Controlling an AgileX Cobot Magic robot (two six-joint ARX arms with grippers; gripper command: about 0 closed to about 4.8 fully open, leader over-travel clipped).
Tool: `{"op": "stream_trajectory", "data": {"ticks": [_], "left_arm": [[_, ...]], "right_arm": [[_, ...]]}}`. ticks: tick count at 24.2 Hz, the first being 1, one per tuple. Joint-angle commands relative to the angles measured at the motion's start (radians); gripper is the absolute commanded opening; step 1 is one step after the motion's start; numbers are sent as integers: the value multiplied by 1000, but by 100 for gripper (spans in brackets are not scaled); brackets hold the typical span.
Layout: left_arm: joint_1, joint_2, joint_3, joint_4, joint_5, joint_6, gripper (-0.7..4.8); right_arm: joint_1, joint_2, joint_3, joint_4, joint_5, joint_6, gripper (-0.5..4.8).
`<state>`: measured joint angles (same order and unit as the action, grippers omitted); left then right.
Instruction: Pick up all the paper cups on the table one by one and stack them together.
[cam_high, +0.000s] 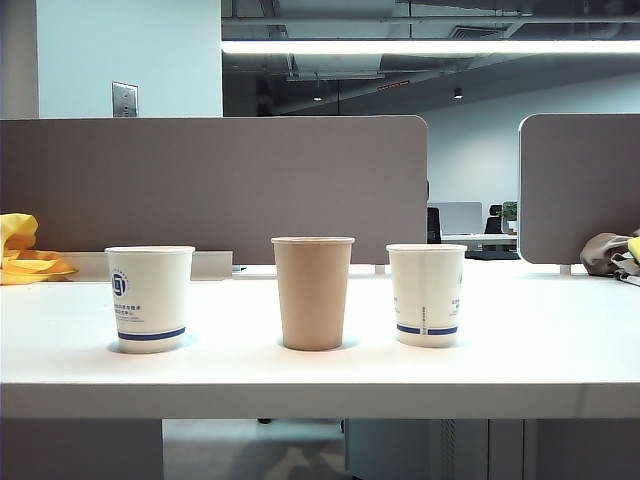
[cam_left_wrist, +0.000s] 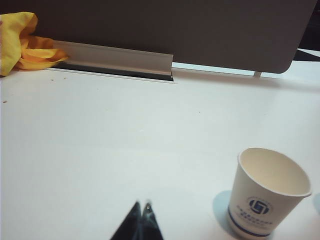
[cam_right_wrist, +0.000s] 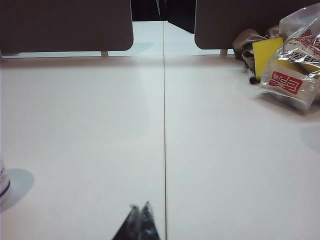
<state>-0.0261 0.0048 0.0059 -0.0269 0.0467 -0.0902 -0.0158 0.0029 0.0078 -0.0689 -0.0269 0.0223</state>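
Three paper cups stand upright in a row on the white table (cam_high: 320, 390): a white cup with a blue band (cam_high: 150, 298) at the left, a plain tan cup (cam_high: 313, 292) in the middle, and another white blue-banded cup (cam_high: 427, 294) at the right. No arm shows in the exterior view. In the left wrist view my left gripper (cam_left_wrist: 142, 205) is shut and empty, hovering over bare table with the left white cup (cam_left_wrist: 265, 192) off to one side. My right gripper (cam_right_wrist: 140, 206) is also shut and empty; only a sliver of a white cup (cam_right_wrist: 3, 182) shows at that frame's edge.
Grey-brown divider panels (cam_high: 215, 185) stand along the back of the table. A yellow cloth (cam_high: 25, 255) lies at the back left. Plastic snack bags and a yellow card (cam_right_wrist: 290, 60) are piled at the back right. A seam (cam_right_wrist: 164, 130) runs across the tabletop.
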Motion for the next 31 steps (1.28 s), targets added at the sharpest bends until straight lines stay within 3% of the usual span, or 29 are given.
{"op": "stream_trajectory", "data": {"ticks": [1, 7, 12, 19, 22, 26, 31], "left_arm": [[1, 1, 1, 3, 21, -75, -5], [1, 1, 1, -12, 19, -82, -5], [1, 1, 7, 51, 17, -75, -5], [1, 1, 164, 56, 17, -74, -5], [1, 1, 285, -66, 18, -74, -5], [1, 1, 416, -201, 19, -10, -5], [1, 36, 557, -220, 0, 19, -5]], "right_arm": [[-1, -1, -7, 14, -29, 40, -1], [0, -1, -7, 19, -32, 138, 0], [-1, -1, 5, 101, -150, 196, -1], [-1, -1, 161, 64, -182, 297, -1], [-1, 0, 274, -74, -204, 293, -1], [-2, 23, 384, -187, -252, 283, -1], [-2, 174, 583, -353, -291, 111, -1]]}}
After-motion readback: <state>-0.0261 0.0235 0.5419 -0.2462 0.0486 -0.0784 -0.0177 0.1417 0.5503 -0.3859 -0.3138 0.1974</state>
